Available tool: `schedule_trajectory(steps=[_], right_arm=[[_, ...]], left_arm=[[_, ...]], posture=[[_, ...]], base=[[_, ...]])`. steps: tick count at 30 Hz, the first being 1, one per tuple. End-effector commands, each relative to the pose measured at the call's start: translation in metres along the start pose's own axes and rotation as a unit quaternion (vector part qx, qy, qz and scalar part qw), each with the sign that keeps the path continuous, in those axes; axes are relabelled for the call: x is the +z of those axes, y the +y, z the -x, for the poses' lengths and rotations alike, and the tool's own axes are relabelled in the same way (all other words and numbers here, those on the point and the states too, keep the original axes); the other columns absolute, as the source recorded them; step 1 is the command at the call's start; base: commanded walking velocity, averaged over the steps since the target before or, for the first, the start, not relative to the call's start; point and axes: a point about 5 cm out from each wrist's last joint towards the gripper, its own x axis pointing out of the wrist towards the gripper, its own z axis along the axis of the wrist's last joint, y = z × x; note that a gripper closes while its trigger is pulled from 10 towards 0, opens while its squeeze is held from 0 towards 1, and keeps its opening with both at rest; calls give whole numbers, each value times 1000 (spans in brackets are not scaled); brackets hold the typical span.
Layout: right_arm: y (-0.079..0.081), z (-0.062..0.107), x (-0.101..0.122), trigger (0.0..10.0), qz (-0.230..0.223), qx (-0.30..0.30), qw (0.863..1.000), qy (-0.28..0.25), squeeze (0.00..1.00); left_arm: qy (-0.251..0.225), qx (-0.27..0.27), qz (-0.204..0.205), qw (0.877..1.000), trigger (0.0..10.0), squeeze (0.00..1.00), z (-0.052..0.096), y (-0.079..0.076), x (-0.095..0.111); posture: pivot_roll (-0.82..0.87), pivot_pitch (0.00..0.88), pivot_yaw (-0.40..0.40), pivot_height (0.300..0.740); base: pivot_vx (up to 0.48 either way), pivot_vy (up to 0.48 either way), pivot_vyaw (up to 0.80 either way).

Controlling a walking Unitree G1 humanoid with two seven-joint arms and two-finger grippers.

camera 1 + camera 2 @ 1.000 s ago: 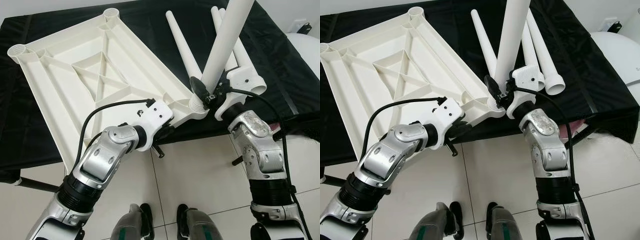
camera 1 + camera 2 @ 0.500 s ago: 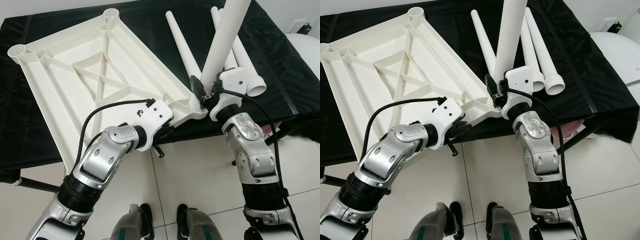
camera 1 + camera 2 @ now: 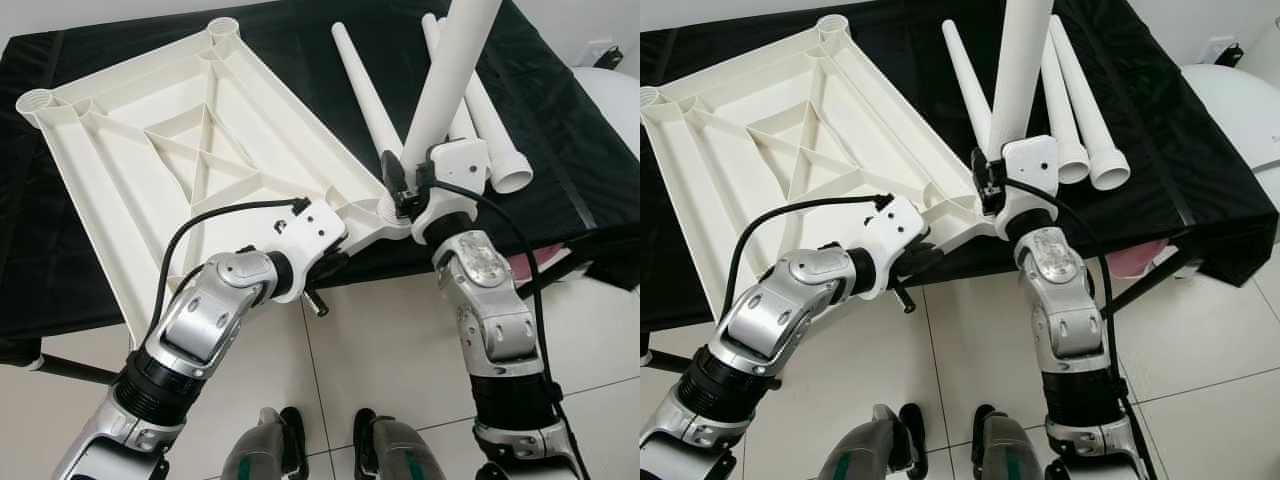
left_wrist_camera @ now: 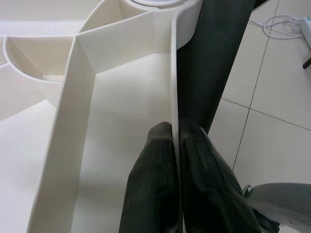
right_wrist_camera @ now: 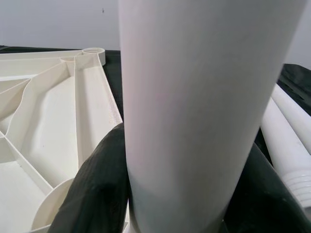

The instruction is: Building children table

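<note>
Lying ribbed-side up at upper left, one white plastic tabletop (image 3: 190,150) is being pinched by the left gripper (image 4: 176,145); the right gripper (image 3: 408,190) is squeezing one smooth round leg (image 3: 445,85), three more legs (image 3: 1065,90) lying beside.

No words, labels, brands or numbers could be read on anything in the room.

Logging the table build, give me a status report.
Left end effector pinching tabletop rim. Right end effector holding leg upright in corner socket. Nothing blocking.
</note>
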Motion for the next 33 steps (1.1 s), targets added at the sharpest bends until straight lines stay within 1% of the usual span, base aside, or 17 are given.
schedule_trajectory(steps=[1,4,7,11,12,15,17,20,23,26,31,33], right_arm=[[-1,3,5,10000,7,-18,1000,-10,0],[-1,4,5,10000,10,-26,1000,-10,0],[-1,6,2,10000,25,-58,998,-1,0],[-1,7,1,10000,28,-74,997,3,0],[-1,9,-1,10000,36,-106,994,16,0],[-1,10,-2,10000,41,-119,992,22,0],[0,11,-5,10000,48,-147,987,33,0],[0,12,-5,10000,51,-153,986,35,0],[-3,13,-7,10000,54,-178,982,44,0],[-4,13,-7,10000,53,-185,980,46,0],[-10,16,-10,10000,54,-225,971,58,0],[-11,16,-10,10000,55,-230,970,60,0]], left_arm=[[-11,-4,0,1000,10000,0,2,-3,3],[-10,-4,0,1000,10000,0,2,-3,3],[-10,-4,0,1000,10000,0,2,-3,3],[-10,-4,0,1000,10000,0,2,-2,3],[-9,-4,0,1000,10000,0,3,-2,3],[-9,-4,0,1000,10000,0,3,-2,3],[-9,-4,0,1000,10000,0,3,-2,3],[-8,-4,0,1000,10000,0,3,-2,3],[-8,-6,0,1000,10000,0,3,-3,3],[-8,-6,0,1000,10000,0,3,-3,3],[-8,-8,-1,1000,10000,0,3,-3,2],[-8,-8,-1,1000,10000,0,3,-3,2]], posture=[[-78,228,46,740],[-78,228,46,740],[-76,232,49,740],[-76,232,49,740],[-74,234,51,740],[-74,234,51,740],[-73,232,53,740],[-73,232,53,740],[-73,229,57,740],[-73,228,57,740],[-73,220,59,740],[-73,220,59,740]], base=[[0,0,0],[0,0,0],[0,0,0],[0,0,0],[0,0,0],[0,0,0],[0,0,0],[0,0,0],[0,0,0],[0,0,0],[0,0,0],[0,0,0]])
